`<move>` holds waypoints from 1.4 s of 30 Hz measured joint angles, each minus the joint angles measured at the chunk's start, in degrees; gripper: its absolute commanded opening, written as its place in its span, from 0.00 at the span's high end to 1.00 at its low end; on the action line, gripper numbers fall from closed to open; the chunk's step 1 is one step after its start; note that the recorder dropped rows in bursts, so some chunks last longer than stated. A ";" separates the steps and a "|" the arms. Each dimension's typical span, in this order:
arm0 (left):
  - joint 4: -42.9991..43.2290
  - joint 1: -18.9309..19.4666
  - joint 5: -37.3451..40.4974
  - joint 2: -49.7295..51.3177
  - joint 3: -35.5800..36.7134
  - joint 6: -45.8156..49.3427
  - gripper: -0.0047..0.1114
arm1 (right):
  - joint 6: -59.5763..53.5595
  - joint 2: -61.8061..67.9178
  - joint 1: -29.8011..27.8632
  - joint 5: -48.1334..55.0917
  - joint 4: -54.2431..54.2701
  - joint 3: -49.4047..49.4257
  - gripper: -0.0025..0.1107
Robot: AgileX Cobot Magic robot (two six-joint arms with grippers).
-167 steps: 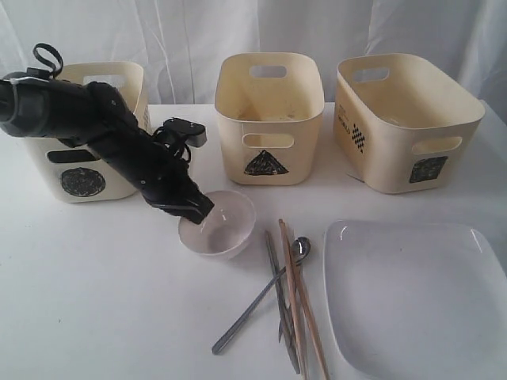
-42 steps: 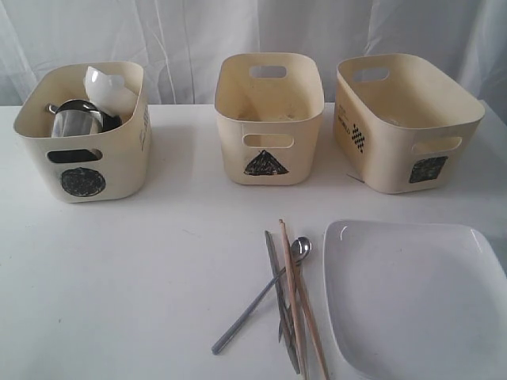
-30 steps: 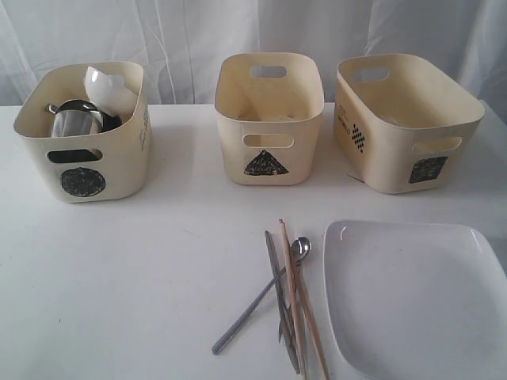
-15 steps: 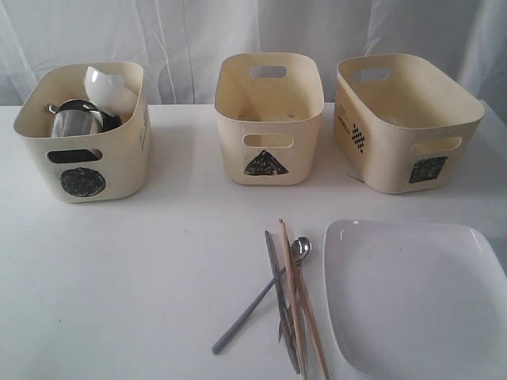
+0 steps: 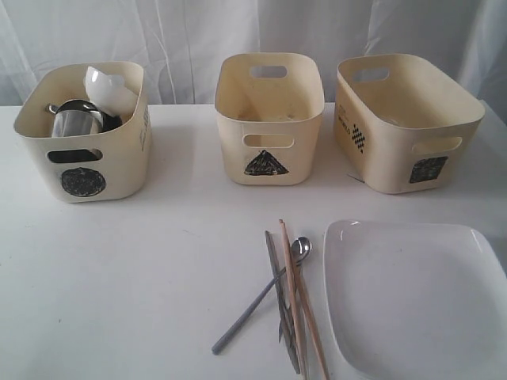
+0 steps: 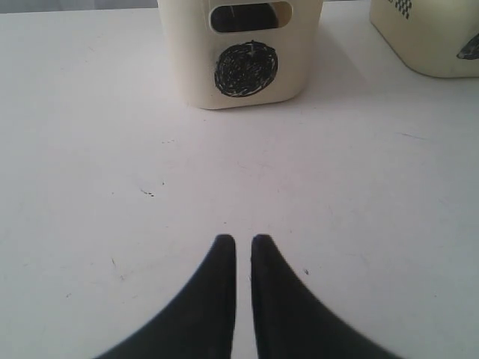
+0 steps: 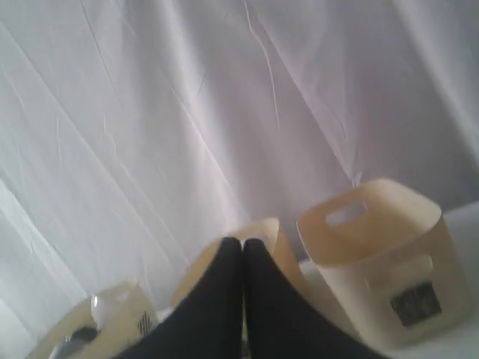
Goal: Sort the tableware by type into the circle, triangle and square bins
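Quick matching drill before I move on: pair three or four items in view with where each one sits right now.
Things:
1. small white bowl
2. square plate
3. chopsticks
4. triangle bin

Places:
A. table, front right
B. between the other two bins
C. in the circle bin
D. lying across the cutlery

Pairs: 1-C, 2-A, 3-D, 4-B

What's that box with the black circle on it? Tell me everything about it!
The circle bin is a cream box that looks like plastic, with rounded corners and a slot handle cut into its front wall. Below the slot is a scribbled black circle. It stands upright on the white table, the leftmost of three bins. Inside, a shiny steel mug and a tilted white bowl poke above the rim. No arm touches it.
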 measured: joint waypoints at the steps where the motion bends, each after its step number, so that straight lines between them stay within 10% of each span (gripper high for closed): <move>1: 0.00 0.00 0.00 0.00 0.00 0.00 0.83 | -2.75 1.27 0.00 3.75 1.82 -1.82 0.88; 6: 0.00 0.00 0.00 0.00 0.00 0.00 0.83 | -38.87 16.70 0.00 22.30 24.09 -12.48 0.68; 11: 0.00 0.00 0.00 0.00 0.00 0.00 0.83 | -48.97 34.85 0.17 28.49 28.75 -22.44 0.68; 27: 0.00 0.00 0.00 0.00 0.00 0.00 0.83 | -31.40 80.69 24.25 28.47 1.36 -39.92 0.48; 42: 0.00 0.00 0.00 0.00 0.00 0.00 0.83 | -12.22 103.90 27.39 24.59 -9.96 -52.78 0.49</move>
